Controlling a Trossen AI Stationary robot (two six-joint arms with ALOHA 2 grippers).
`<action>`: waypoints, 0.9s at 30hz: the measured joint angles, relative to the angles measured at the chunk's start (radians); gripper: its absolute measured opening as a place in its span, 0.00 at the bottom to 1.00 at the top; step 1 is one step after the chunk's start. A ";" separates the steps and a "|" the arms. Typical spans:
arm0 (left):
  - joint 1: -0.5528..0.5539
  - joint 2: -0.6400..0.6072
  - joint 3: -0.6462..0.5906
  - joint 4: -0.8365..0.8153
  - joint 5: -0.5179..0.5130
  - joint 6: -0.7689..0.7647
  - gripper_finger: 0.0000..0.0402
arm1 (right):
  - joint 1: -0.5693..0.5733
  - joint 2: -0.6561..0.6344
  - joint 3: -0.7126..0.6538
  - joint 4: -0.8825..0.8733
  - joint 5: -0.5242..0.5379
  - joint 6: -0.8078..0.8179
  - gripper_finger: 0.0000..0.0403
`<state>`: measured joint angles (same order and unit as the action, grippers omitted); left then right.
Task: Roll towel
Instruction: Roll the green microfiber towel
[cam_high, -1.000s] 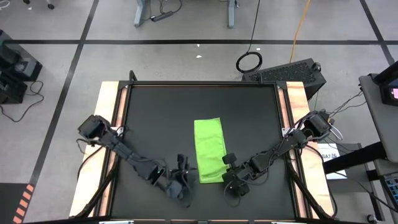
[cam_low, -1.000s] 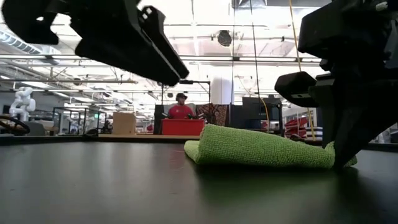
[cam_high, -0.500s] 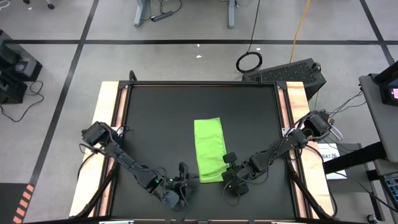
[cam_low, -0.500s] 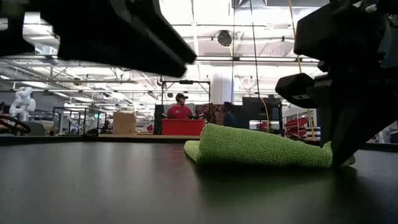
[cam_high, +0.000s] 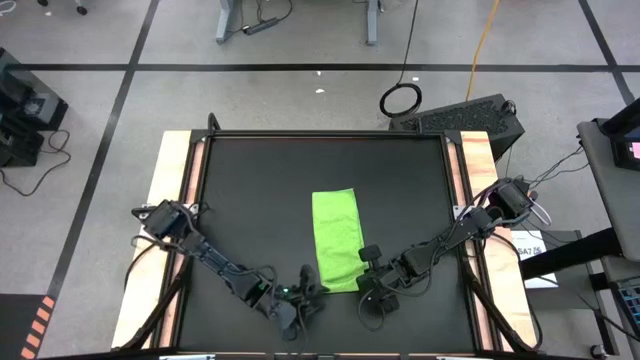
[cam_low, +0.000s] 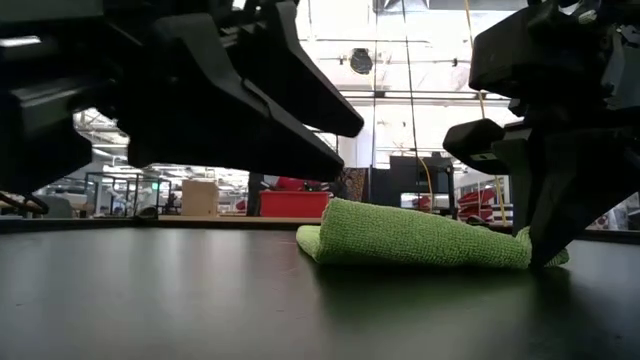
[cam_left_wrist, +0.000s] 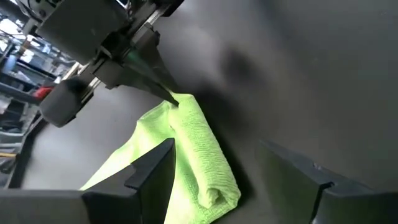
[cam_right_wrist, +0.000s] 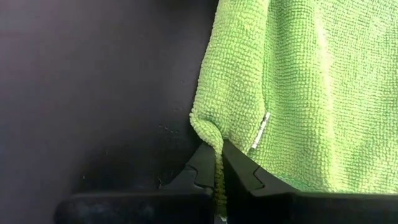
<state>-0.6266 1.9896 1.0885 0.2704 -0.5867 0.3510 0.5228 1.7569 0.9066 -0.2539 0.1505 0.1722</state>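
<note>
The bright lime-green soft cloth towel (cam_high: 337, 240), folded into a narrow strip, lies on the black tabletop (cam_high: 250, 190) with its long axis running from the front edge toward the far edge, a little right of the middle. Its near end has begun to curl over into a low roll. The right pincer (cam_high: 368, 281) sits at that near end's right corner, fingers closed on a small pinch of the towel's hem. The left pincer (cam_high: 306, 287) stands just beside the near left corner, spread wide and holding nothing, so the towel lies ahead of it and slightly to its right. Both pincers flank the same short edge; any rolling would run along the long axis, away from them.

The high view gives the strip's layout and both arms' approach, but not the grip. The right wrist view shows the hem nipped between the shut fingertips (cam_right_wrist: 211, 177). The left wrist view shows the curled end and the left fingers (cam_left_wrist: 152, 168) straddling it without contact. The low view shows the towel's raised hump.
</note>
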 joint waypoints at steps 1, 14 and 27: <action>0.006 0.000 0.000 -0.001 0.009 0.004 0.56 | 0.000 0.000 0.000 0.000 0.000 0.000 0.00; 0.090 0.020 0.002 -0.071 0.168 0.023 0.56 | -0.007 0.000 0.000 0.000 0.001 0.007 0.00; 0.101 0.122 0.058 -0.073 0.110 -0.029 0.44 | -0.007 -0.001 0.001 -0.005 -0.018 0.032 0.00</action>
<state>-0.5257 2.1112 1.1465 0.1978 -0.4763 0.3215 0.5155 1.7557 0.9073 -0.2584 0.1321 0.2039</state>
